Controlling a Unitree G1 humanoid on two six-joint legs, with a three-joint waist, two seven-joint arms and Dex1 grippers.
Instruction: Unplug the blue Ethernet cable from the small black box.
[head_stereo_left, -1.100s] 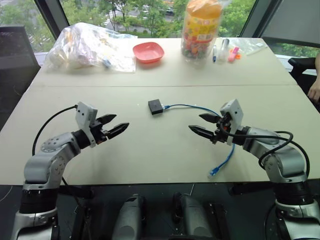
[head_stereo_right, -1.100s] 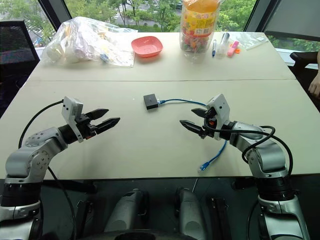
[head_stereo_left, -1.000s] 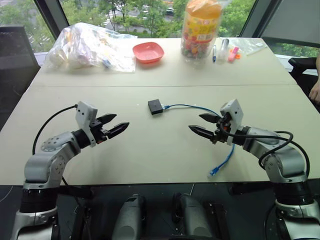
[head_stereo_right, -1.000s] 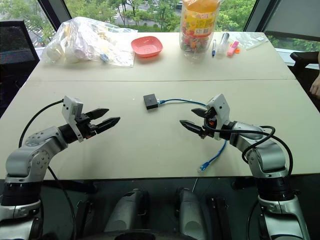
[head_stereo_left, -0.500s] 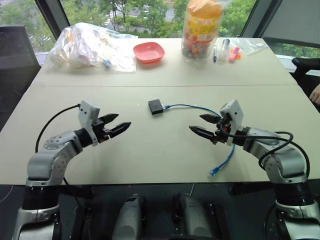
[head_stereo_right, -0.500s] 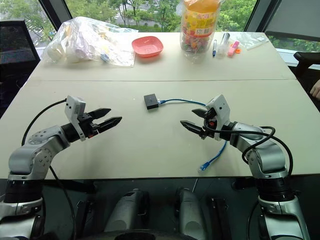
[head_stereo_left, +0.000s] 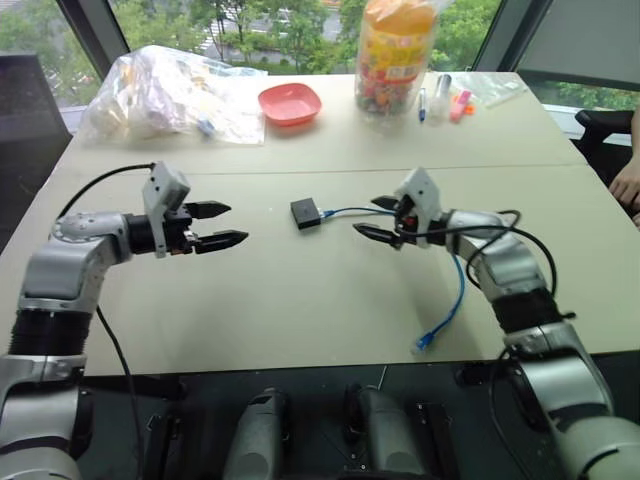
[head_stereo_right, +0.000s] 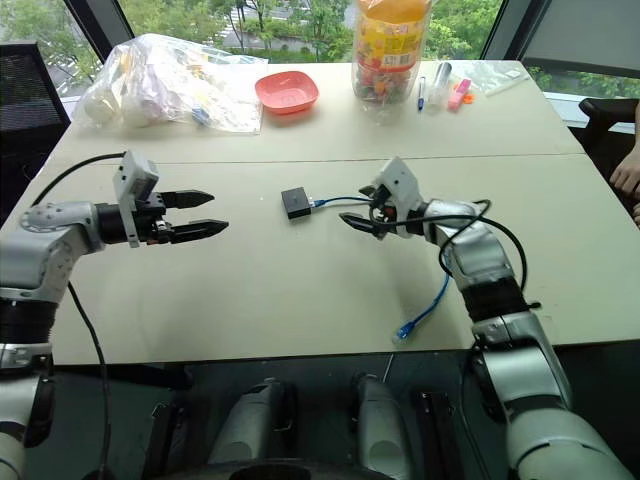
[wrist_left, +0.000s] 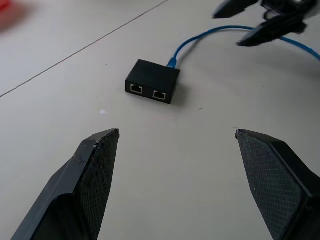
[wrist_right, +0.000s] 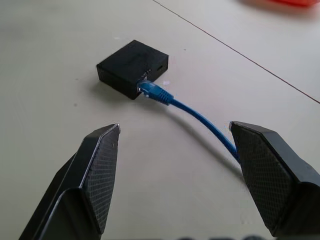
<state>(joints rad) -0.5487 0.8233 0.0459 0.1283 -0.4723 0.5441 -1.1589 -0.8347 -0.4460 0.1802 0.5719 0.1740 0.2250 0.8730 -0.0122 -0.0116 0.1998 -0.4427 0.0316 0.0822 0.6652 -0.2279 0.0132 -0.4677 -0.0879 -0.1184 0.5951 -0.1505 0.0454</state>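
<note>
The small black box (head_stereo_left: 305, 212) lies flat at the middle of the table. The blue Ethernet cable (head_stereo_left: 458, 290) is plugged into the box's right side (wrist_right: 150, 90). It runs right under my right arm and curls down to a loose end (head_stereo_left: 424, 343) near the front edge. My right gripper (head_stereo_left: 365, 216) hovers open just right of the box, over the cable close to the plug, with nothing between its fingers. My left gripper (head_stereo_left: 235, 224) stands open and empty to the left of the box, pointing at its two free ports (wrist_left: 146, 91).
At the back of the table are a clear plastic bag (head_stereo_left: 170, 95), a red bowl (head_stereo_left: 290, 103), a tall jar of sweets (head_stereo_left: 395, 55) and some pens (head_stereo_left: 440, 100). A person's hand (head_stereo_left: 628, 180) rests at the right edge. A seam (head_stereo_left: 250, 168) crosses the table behind the box.
My right gripper has moved forward and left, from beside the cable's bend to just right of the box. My left gripper has risen and rolled. Both stay open.
</note>
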